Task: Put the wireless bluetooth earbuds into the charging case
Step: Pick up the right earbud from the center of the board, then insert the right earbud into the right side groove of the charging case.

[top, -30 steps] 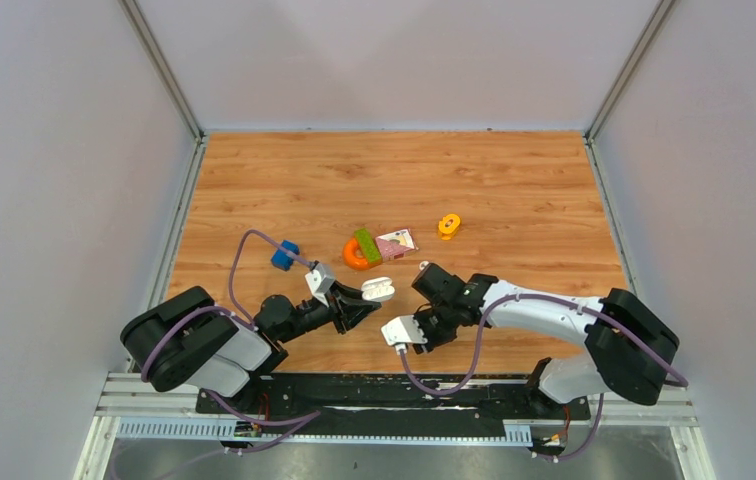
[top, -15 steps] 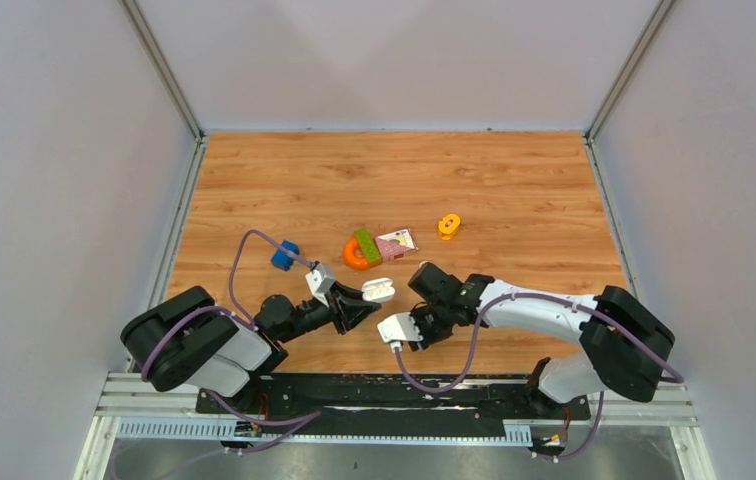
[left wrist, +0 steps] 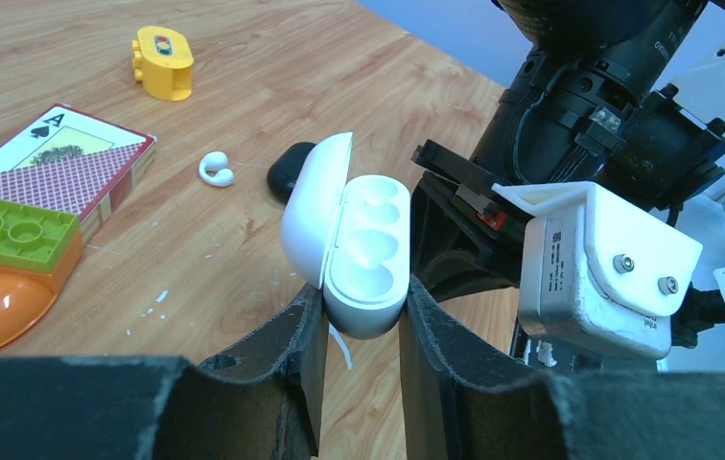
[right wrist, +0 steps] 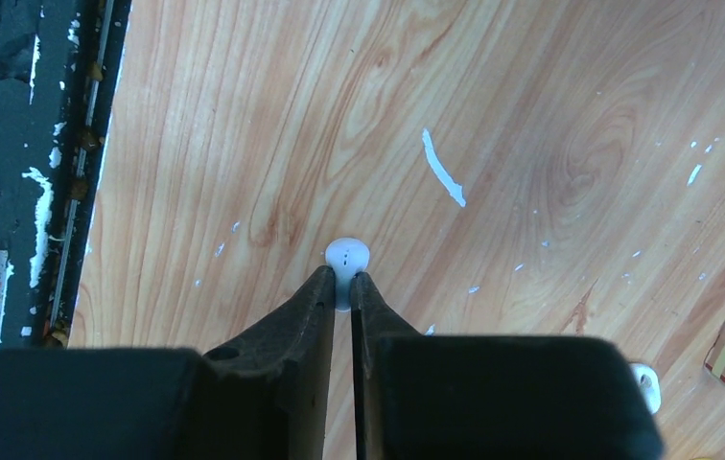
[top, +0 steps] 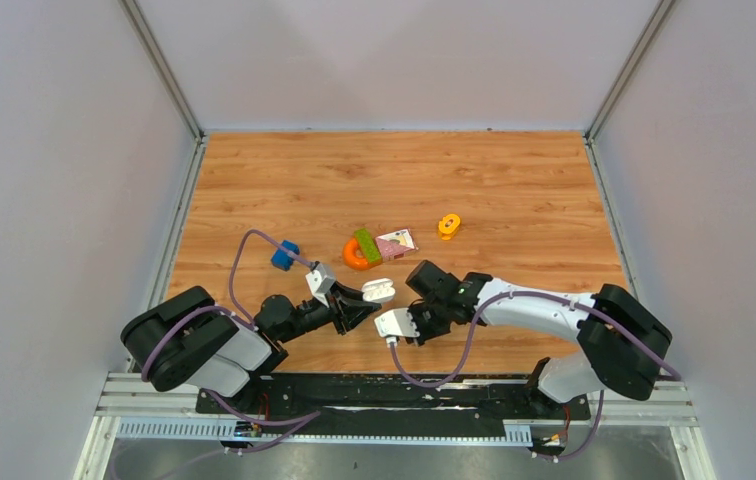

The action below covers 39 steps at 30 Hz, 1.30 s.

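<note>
My left gripper (left wrist: 359, 321) is shut on the white charging case (left wrist: 354, 240), held above the table with its lid open; its two wells look empty. In the top view the case (top: 378, 290) sits at the left gripper's tip (top: 362, 303). My right gripper (right wrist: 341, 280) is shut on a glossy white earbud (right wrist: 347, 257), just above the wood. In the top view the right gripper (top: 419, 310) hangs close to the right of the case. A second white earbud (left wrist: 215, 170) lies on the table beyond the case, beside a black rounded object (left wrist: 285, 175).
A playing card box (top: 396, 241) lies near a green brick (top: 366, 245) on an orange ring (top: 355, 256), with a yellow piece (top: 449, 226) further right and a blue block (top: 285, 254) to the left. The black rail (right wrist: 23, 144) at the table's near edge is just beside the right gripper.
My right gripper has moved a little to the left, closer to the case. The left gripper and the case have stayed still.
</note>
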{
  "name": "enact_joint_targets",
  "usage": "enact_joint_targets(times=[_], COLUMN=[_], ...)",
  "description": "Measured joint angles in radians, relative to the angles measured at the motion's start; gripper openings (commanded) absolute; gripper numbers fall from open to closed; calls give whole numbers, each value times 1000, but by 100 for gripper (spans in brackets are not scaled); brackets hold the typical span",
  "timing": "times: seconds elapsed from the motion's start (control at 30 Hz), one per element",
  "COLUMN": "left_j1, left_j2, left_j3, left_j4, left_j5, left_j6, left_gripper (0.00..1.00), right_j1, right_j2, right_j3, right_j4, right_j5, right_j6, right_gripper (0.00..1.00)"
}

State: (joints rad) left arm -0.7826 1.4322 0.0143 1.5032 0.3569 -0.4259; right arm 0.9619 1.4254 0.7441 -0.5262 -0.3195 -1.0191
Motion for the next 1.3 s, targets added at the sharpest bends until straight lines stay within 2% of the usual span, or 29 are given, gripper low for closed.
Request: enact_joint_targets(times=[0.23, 0.53, 0.73, 0.93, 1.3], left_j1=[0, 0, -1, -24, -70], left_j2=[7, 19, 30, 38, 50], left_j3=[5, 13, 24, 28, 32], left_j4=[0, 0, -1, -1, -4], left_j5=[5, 49, 89, 117, 132], left_j6=[0, 2, 13, 52, 121], left_gripper=[4, 4, 4, 4, 4], right_j1=[0, -8, -22, -47, -114], right_j2=[-47, -183, -130, -49, 19], right_j3=[58, 209, 379, 536, 587], right_j4=[-106, -264, -410, -476, -531], right_j5=[-11, -167, -279, -353, -413], right_j6=[26, 86, 98, 132, 205], right_gripper=[9, 8, 8, 9, 9])
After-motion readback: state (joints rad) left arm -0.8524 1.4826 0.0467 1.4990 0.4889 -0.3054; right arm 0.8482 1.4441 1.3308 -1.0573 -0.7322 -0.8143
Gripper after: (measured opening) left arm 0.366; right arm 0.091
